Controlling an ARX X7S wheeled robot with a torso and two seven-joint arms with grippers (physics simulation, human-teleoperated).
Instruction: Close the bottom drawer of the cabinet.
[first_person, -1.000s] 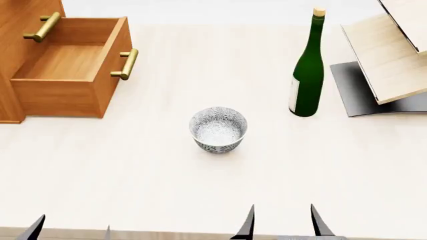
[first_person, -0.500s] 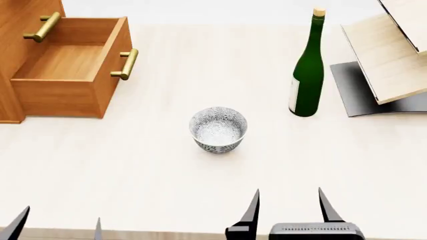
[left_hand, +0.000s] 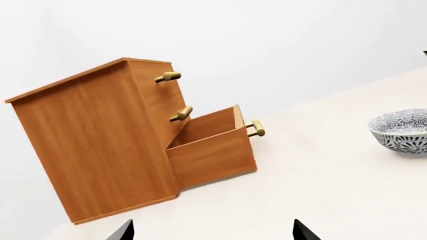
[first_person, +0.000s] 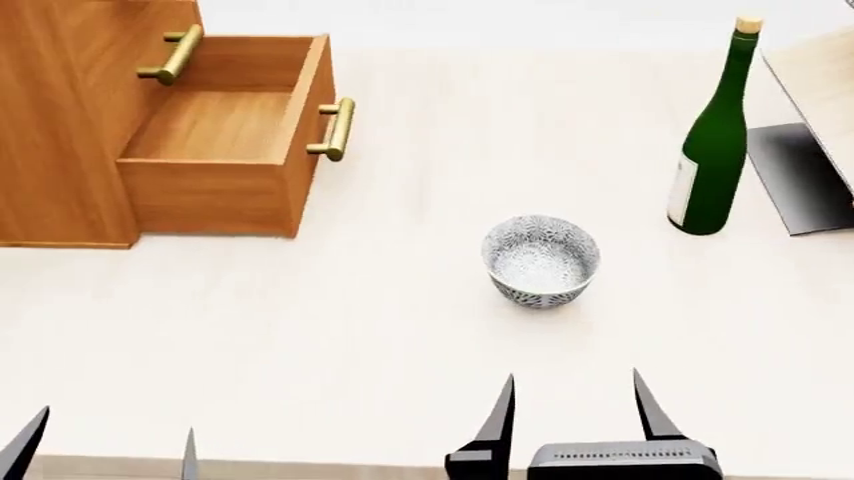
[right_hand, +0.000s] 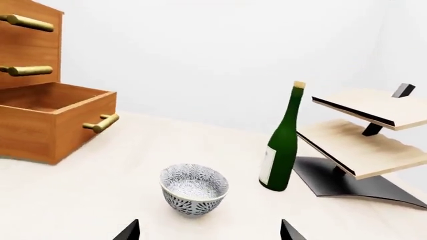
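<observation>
The orange-brown cabinet (first_person: 60, 120) stands at the table's far left. Its bottom drawer (first_person: 227, 150) is pulled out and looks empty, with its brass bar handle (first_person: 334, 128) facing right. The cabinet (left_hand: 93, 140) and open drawer (left_hand: 213, 150) also show in the left wrist view, and the drawer (right_hand: 53, 120) in the right wrist view. My left gripper (first_person: 107, 455) is open and empty at the near table edge, far from the drawer. My right gripper (first_person: 574, 415) is open and empty near the front edge, in front of the bowl.
A patterned bowl (first_person: 541, 260) sits mid-table, right of the drawer. A green bottle (first_person: 707, 140) stands at the back right beside a slanted pale wood rack with a dark base (first_person: 801, 175).
The head view has shifted left, so cabinet, bowl and bottle appear further right. The right gripper rose into view over the last second, and the left gripper rose slightly.
</observation>
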